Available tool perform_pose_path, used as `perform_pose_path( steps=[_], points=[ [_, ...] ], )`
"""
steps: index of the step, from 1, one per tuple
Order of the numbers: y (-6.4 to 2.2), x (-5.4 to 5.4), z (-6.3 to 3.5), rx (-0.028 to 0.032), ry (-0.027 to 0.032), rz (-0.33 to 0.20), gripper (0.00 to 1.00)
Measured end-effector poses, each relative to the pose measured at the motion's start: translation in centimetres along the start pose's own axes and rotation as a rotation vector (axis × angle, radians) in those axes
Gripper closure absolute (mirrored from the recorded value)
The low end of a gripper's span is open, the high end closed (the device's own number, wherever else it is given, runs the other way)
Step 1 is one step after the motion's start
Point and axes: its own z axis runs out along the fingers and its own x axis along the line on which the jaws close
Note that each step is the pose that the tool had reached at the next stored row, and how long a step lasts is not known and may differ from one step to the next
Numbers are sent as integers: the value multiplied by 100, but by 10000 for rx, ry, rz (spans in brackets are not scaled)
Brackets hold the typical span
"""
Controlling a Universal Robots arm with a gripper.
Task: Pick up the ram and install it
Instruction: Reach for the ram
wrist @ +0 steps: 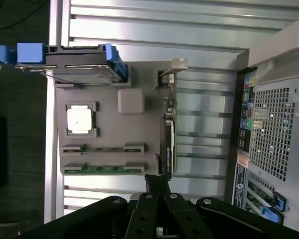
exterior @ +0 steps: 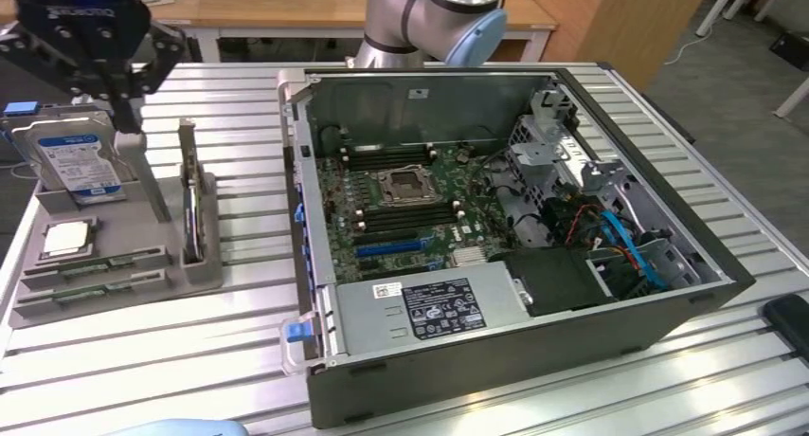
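Two green ram sticks lie edge-up in slots at the front of a grey holder tray (exterior: 189, 275): one ram stick (exterior: 98, 263) (wrist: 102, 149) and a second ram stick (exterior: 91, 287) (wrist: 102, 169) beside it. My gripper (exterior: 128, 118) (wrist: 157, 180) hangs above the tray's back part, near the hard drive. Its fingers are pressed together with nothing between them. In the wrist view the fingertips sit just off the tray's edge, near the end of the upright card and apart from both sticks.
The tray also carries a blue-labelled hard drive (exterior: 80, 161) (wrist: 77, 64), a silver processor chip (exterior: 66, 239) (wrist: 79, 119) and an upright expansion card (exterior: 189, 204) (wrist: 168, 134). To the exterior view's right stands the open computer case (exterior: 708, 256) with its motherboard (exterior: 404, 199) exposed.
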Motion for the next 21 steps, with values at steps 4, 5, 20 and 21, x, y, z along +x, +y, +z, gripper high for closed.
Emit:
perform_pose_path(
  steps=[4,5,20,21],
  points=[
    [7,157,9,0,0,-14,90],
    [9,196,12,0,-1,-16,90],
    [33,716,41,1,0,-57,90],
    [33,735,41,1,1,-58,90]
  ],
)
